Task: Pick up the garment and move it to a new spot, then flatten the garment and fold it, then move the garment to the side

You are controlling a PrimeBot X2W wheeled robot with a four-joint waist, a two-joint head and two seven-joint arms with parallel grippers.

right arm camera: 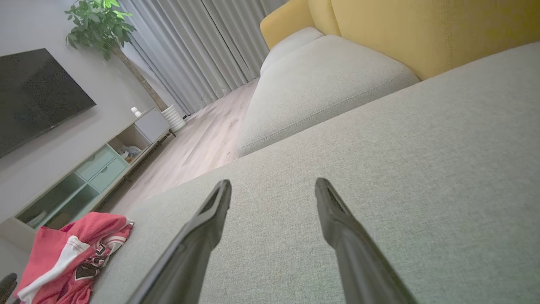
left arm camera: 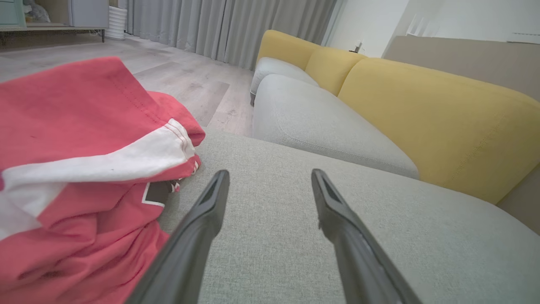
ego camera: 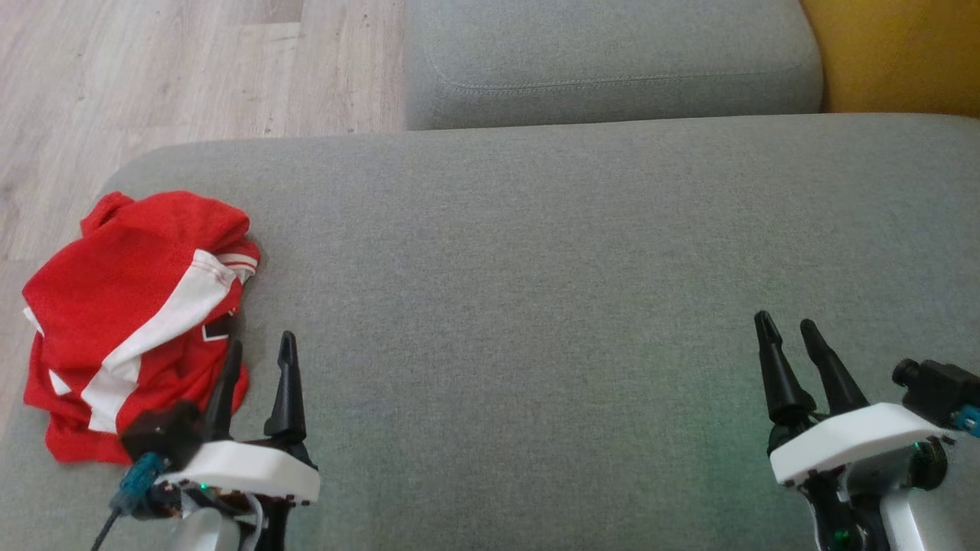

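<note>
Grey sofa cushion [ego camera: 536,291] spread wide beneath both arms; over it the left jaws stood released and empty, their dark fingers [ego camera: 286,383] parted above the fabric; the right jaws stood likewise released, grasping nothing, well apart toward the cushion's right side; just beside the left jaws, at the cushion's left end, lay the red garment [ego camera: 115,306], crumpled in a heap with white bands across it and a dark patch near its edge; one left finger overlapped its hem in the head view, though whether it touched could not be told; beyond lay a second grey seat [ego camera: 612,69], a yellow backrest [ego camera: 896,53], pale wooden floor [ego camera: 191,76] and grey curtains [left arm camera: 211,25].
</note>
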